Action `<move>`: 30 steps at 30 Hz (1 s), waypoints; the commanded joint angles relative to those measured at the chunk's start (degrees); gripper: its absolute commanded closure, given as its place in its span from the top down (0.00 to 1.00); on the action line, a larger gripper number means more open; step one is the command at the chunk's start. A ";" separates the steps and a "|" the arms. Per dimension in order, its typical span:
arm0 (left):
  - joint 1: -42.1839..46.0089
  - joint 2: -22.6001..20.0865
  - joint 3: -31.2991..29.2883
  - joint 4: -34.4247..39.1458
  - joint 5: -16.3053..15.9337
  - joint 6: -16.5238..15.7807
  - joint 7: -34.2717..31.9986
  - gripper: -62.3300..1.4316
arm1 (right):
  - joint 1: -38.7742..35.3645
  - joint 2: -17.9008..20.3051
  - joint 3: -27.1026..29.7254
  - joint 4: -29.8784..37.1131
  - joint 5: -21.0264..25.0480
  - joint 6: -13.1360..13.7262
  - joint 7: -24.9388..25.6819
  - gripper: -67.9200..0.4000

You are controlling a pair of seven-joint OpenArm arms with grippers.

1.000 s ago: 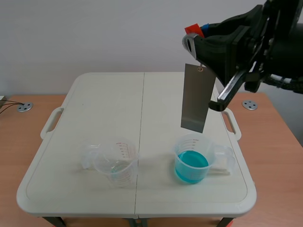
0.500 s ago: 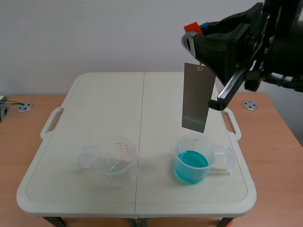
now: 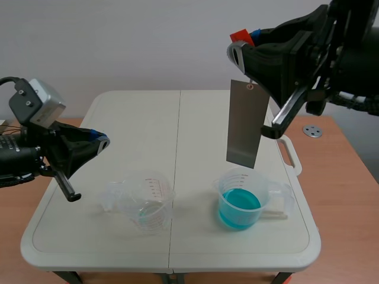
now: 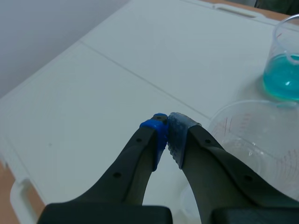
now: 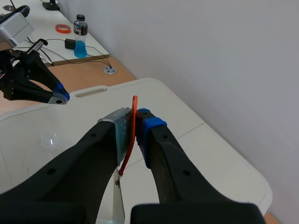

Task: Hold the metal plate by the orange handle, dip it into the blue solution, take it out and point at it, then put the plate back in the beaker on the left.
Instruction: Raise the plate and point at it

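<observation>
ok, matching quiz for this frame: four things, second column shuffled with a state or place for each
Things:
A. metal plate
B. left gripper
C. right beaker
D. left beaker

States:
1. clear, no blue liquid in it
2. hanging in the air by its orange handle from the right gripper
3. shut on nothing
4. holds the blue solution

Pairs: A-2, B-3, C-4, D-1
</observation>
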 commanded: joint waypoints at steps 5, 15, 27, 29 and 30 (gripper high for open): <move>-3.37 1.95 4.24 0.22 0.02 -0.11 2.27 0.06 | 0.68 0.15 0.66 1.16 1.05 0.31 0.50 0.02; -5.57 1.97 15.41 0.22 0.02 -0.11 3.67 0.06 | 0.68 0.15 0.66 1.16 1.05 0.31 0.48 0.02; -8.24 2.91 25.09 0.24 -0.04 -0.11 1.05 0.06 | 0.68 0.15 0.66 1.16 1.03 0.31 0.31 0.02; -8.26 3.48 25.07 0.24 -0.02 -0.11 1.05 0.06 | 0.68 0.15 0.66 1.16 1.05 0.31 0.31 0.02; -8.22 3.78 25.07 0.24 0.00 -0.11 1.09 0.06 | 0.68 0.15 0.66 1.16 1.05 0.31 0.31 0.02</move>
